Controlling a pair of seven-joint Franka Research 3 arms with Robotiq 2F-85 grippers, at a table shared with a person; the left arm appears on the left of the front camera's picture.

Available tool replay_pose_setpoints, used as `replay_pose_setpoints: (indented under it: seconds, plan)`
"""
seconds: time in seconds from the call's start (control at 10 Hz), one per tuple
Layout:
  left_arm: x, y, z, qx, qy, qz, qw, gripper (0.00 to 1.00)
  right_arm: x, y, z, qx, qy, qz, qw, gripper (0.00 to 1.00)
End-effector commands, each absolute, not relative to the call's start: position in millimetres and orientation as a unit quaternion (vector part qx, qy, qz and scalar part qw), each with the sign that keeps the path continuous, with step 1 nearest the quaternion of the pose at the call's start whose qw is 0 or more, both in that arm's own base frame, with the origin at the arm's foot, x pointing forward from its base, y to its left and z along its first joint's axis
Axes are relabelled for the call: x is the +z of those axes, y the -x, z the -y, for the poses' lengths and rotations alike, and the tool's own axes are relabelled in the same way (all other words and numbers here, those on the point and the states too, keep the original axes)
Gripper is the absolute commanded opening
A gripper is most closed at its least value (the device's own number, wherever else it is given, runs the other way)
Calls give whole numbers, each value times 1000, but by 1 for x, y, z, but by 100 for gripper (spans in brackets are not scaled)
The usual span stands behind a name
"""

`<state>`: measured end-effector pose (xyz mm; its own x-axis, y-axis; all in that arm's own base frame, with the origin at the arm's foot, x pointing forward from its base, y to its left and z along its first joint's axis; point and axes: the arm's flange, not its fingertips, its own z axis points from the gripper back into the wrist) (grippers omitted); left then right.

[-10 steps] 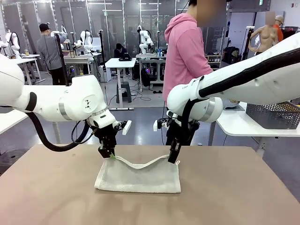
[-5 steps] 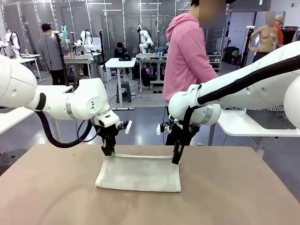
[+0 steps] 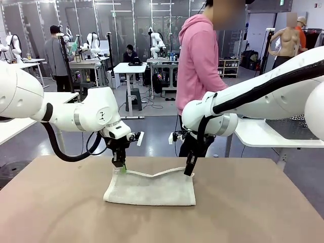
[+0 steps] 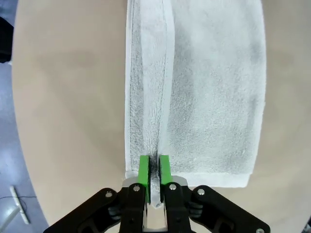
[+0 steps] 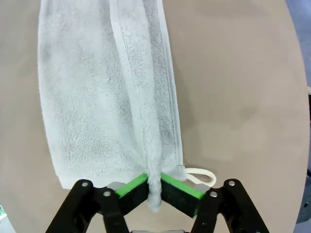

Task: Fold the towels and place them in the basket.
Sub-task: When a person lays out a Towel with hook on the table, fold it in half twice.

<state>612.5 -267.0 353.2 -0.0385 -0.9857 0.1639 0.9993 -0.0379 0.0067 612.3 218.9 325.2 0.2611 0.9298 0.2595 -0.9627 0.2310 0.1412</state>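
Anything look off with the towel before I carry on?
Nothing damaged or spilled. The towel has its far edge pinched at the corners by the left hand and right hand, sagging between them; a small loop sticks out by the right hand.

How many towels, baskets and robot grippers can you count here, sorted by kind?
Towels: 1, the off-white towel on the table
Baskets: 1, the dark mesh basket on the side table
Grippers: 2, the left gripper and the right gripper, each at a towel corner
Total: 4
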Motion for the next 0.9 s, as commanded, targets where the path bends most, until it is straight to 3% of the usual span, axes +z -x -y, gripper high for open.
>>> replay_pose_setpoints:
  seconds: [0.0,0.1,0.2,0.3,0.4,0.5,0.6,0.7,0.8]
  plan:
    - [355,-619,269,-709,37,68,701,58,323,-611,-220,596,-119,79,790,36]
    - [358,-618,267,-703,31,74,707,98,323,-610,-221,596,-111,81,791,61]
    - [361,-616,266,-702,24,79,707,100,324,-609,-222,596,-101,82,793,71]
    - [365,-614,261,-700,19,83,709,100,327,-609,-222,595,-88,81,795,49]
    - [369,-612,258,-697,17,89,712,100,330,-608,-222,594,-82,84,796,100]
    - [372,-610,257,-696,17,91,712,84,334,-606,-222,593,-77,86,797,84]
    - [375,-605,257,-695,22,99,712,94,339,-602,-222,587,-67,87,802,100]
    - [376,-602,256,-694,25,102,712,100,344,-598,-223,585,-67,90,803,100]
    - [377,-600,256,-689,29,104,717,100,346,-596,-224,581,-70,92,806,100]
